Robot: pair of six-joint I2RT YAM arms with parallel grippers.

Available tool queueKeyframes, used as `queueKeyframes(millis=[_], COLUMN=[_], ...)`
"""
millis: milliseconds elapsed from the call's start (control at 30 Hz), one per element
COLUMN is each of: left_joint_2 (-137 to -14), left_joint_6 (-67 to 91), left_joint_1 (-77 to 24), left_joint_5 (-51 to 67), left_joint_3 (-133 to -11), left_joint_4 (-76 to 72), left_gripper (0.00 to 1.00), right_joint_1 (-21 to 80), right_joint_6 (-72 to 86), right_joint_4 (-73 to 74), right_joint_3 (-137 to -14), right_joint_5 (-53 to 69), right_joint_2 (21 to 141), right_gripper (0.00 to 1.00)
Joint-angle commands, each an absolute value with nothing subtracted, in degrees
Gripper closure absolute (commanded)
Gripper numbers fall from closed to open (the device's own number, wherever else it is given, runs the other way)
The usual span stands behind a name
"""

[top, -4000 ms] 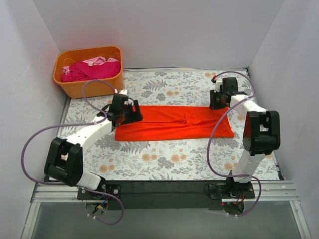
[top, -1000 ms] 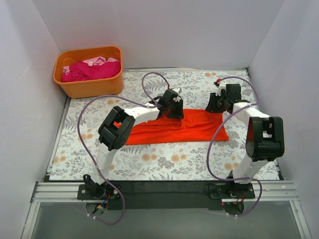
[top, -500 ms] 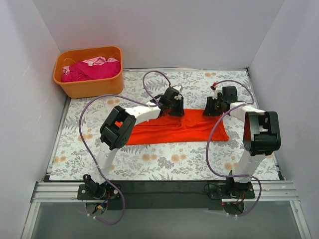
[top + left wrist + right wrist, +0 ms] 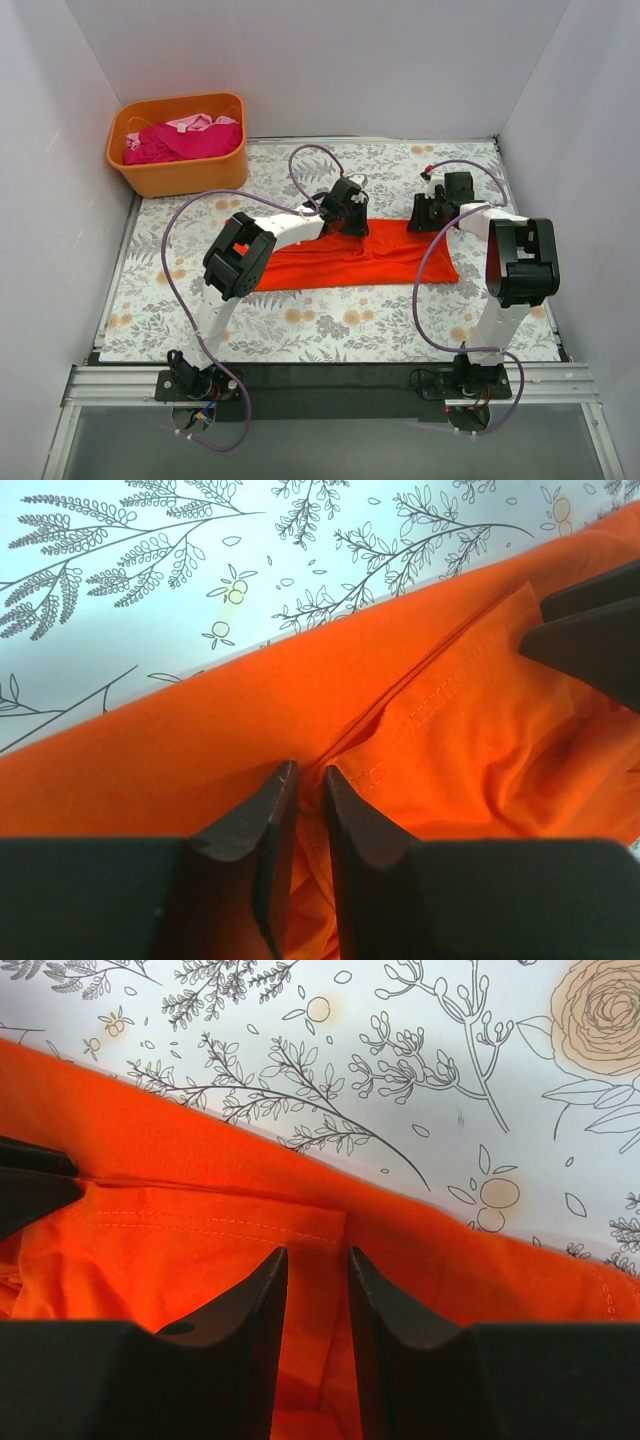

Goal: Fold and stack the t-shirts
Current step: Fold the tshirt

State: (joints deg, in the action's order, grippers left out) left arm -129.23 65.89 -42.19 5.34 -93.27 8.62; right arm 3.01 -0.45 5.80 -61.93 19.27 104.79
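L fingers (image 4: 255,835) narrowed onto orange-red tee (image 4: 330,262), R fingers (image 4: 250,1305) closing on it, pink tees (image 4: 185,140) in tub (image 4: 180,178)

We count three tees that we can tell apart: one orange tee (image 4: 380,262) on the table (image 4: 300,330), and one magenta tee (image 4: 185,140) and one pale pink tee (image 4: 192,122) in the single tub (image 4: 175,178). We cannot tell whether that heap hides more. We count two arms, the left arm (image 4: 235,265) and the right arm (image 4: 520,262). There are two grippers, the left gripper (image 4: 308,772) and the right gripper (image 4: 316,1252), each with two fingers (image 4: 255,830), four in all. We see three walls (image 4: 330,60) and one table.
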Motion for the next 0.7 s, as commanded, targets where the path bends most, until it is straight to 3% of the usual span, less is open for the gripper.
queueKeyframes(millis=[0, 233, 467, 667], left_joint_2=[-127.79, -127.27, -125.95, -124.72], left_joint_6=[65.57, 64.86, 63.99, 63.46], left_joint_1=[-42.8, -42.89, -42.89, -42.89], left_joint_5=[5.97, 6.06, 5.8, 4.84], left_joint_3=[-93.78, -93.6, -92.99, -92.2], left_joint_4=[8.79, 8.53, 7.56, 6.5], left_gripper=[0.83, 0.91, 0.94, 0.96], right_joint_1=[3.08, 3.08, 3.16, 2.99], right_joint_6=[-1.67, -2.37, -2.99, -3.78], right_joint_4=[4.39, 4.39, 4.48, 4.48], right_joint_3=[-64.51, -65.3, -65.92, -66.71], right_joint_5=[19.6, 19.6, 20.83, 21.8], right_joint_2=[105.99, 106.87, 105.74, 104.33], right_gripper=[0.68, 0.71, 0.98, 0.99])
